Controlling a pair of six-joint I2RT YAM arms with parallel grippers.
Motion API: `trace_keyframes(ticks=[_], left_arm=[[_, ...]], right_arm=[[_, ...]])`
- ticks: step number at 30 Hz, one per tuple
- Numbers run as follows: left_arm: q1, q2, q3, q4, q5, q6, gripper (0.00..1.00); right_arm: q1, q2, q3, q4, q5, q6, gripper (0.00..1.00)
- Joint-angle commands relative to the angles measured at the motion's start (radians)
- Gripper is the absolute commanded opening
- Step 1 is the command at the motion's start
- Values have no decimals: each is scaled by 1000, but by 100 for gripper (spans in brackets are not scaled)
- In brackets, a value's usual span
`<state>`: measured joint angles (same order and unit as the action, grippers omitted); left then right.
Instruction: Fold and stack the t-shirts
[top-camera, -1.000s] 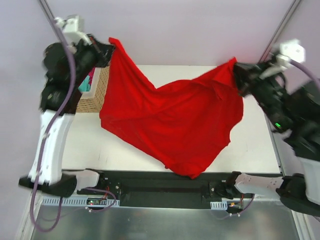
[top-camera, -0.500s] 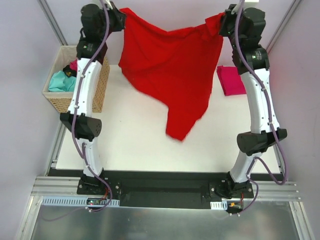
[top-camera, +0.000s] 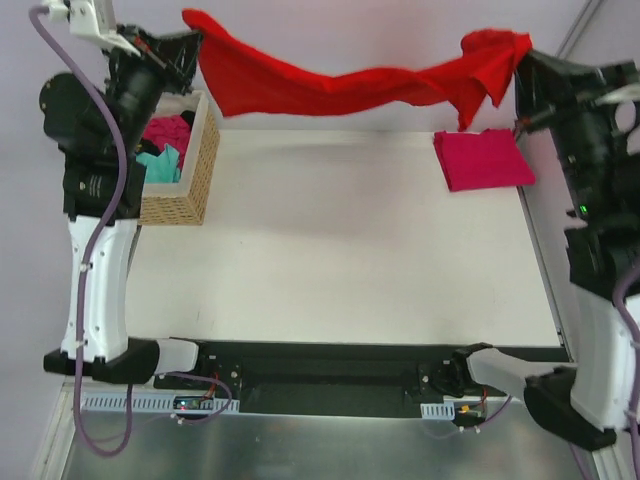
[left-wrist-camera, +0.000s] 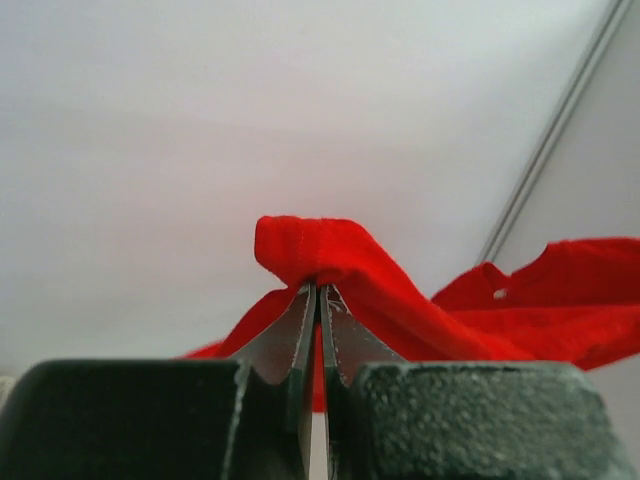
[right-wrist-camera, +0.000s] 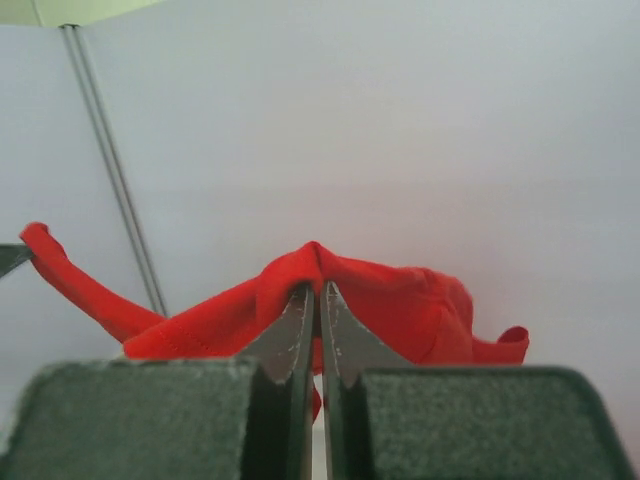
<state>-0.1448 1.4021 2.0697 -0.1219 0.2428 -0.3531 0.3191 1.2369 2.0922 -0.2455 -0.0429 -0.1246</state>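
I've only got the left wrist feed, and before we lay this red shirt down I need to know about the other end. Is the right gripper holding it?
Observer: Yes. The right gripper is shut on a fold of the red t-shirt, pinched between its fingers.
Operator: Good. Is there a stack started anywhere on the table?
Observer: One folded crimson t-shirt lies at the far right corner of the table.
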Motion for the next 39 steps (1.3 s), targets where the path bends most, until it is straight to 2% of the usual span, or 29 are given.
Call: trace_keyframes(ticks=[1,2,3,4,5,6,7,8,9,10,11,16,19,22,23,25,26,27,29,30,33,39], left_arm=[[-13,-165,-357,70,18,-21,0],[-15,-199,-438,88,12,-27,0],[-19,-233,-612,108,9,-30,0],[-24,-297,-710,169,1,-35,8],[-27,-328,-805,198,18,-47,20],[-45,-356,-982,224,21,-55,36],[-61,-405,-1060,257,12,-60,79],[-99,-426,-1126,261,-90,-63,96],[-149,-446,-1219,271,-155,-54,99],[-221,-466,-1246,283,-164,-43,99],[-237,-472,-1260,288,-169,-72,99],[-251,-538,-1292,280,-142,-89,99],[-251,-560,-1248,249,-138,-83,99],[-251,-514,-1162,212,-164,-64,99],[-251,-484,-1128,193,-177,-51,99],[-251,-355,-1010,145,-192,-29,99],[-251,-300,-922,130,-197,-8,99],[-245,-178,-874,127,-198,0,99],[-237,-45,-718,16,-183,0,99],[-230,71,-679,-4,-165,-4,99],[-222,252,-594,-7,-128,-20,99],[-199,550,-455,-13,-83,-35,99]], right_arm=[[17,-166,-351,19,-32,43,1],[17,-248,-430,15,-20,65,1],[17,-285,-531,12,-12,74,1],[18,-321,-619,8,-18,85,1],[18,-362,-797,0,-29,110,6],[20,-434,-884,-3,-53,120,19],[24,-479,-961,0,-61,120,35],[49,-522,-1101,0,-54,121,83],[64,-598,-1141,-32,21,121,96],[70,-629,-1176,-52,37,120,96],[69,-657,-1196,-72,67,144,96],[71,-748,-1114,-190,78,155,96],[75,-723,-1023,-228,127,154,96],[74,-637,-999,-178,150,154,96],[75,-551,-994,-152,158,152,96],[77,-435,-927,-146,169,145,96],[75,-293,-888,-178,182,135,96],[75,-230,-861,-182,178,129,96],[72,-107,-781,-199,186,129,96],[74,-8,-762,-195,186,131,96],[71,140,-704,-173,169,132,96],[23,357,-578,-158,164,131,96]])
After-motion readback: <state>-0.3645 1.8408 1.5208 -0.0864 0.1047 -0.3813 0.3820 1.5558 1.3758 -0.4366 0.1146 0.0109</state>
